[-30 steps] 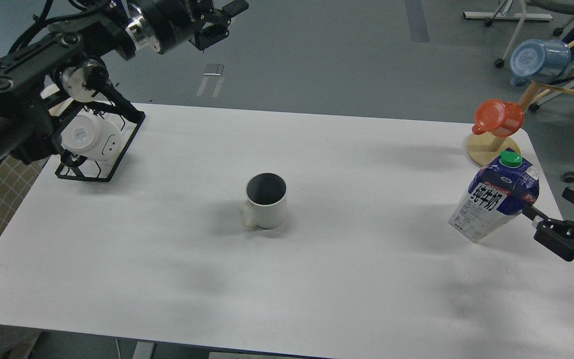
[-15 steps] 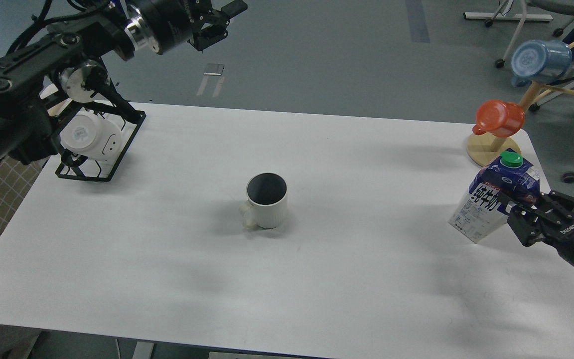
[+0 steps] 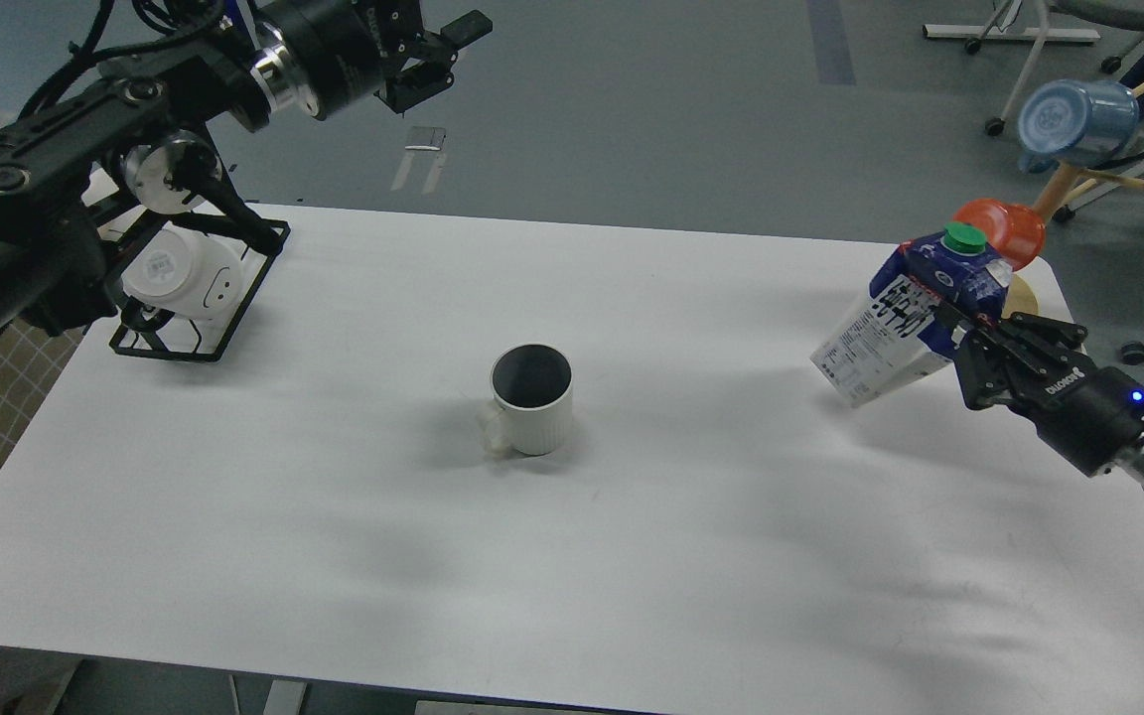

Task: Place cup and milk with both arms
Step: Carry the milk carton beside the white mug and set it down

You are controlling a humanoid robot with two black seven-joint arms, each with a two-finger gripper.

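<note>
Right hand (image 3: 969, 333), at the right edge of the frame, is pinching the milk carton (image 3: 905, 318) from its near side, and you can see the carton tilted and apparently lifted off the desk (image 3: 632, 556), its green cap toward the upper right. Left hand (image 3: 428, 55) hangs in the upper left of the frame, above the floor beyond the desk's far edge; its fingers look spread and they hold nothing. By my reading, the step in hand is the carry of the milk, while the cup (image 3: 530, 399) already stands upright at the centre of the frame with its handle toward the lower left. Your next move, I judge, calls for bringing the carton across toward the middle and setting it down upright near the cup without knocking it; the tilt wants correcting before release, or the carton may topple. Counting from largest to smallest: one white desk filling most of the frame; two black arms; one black wire rack (image 3: 197, 298) at the left, with one white bowl-like vessel (image 3: 180, 273) lying in it; one wooden mug stand (image 3: 1024, 293) at the upper right, partly hidden behind the carton; one milk carton; and three cups in all, namely the white one, a blue mug (image 3: 1073, 121) and an orange mug (image 3: 1014, 230) hung on the stand.
</note>
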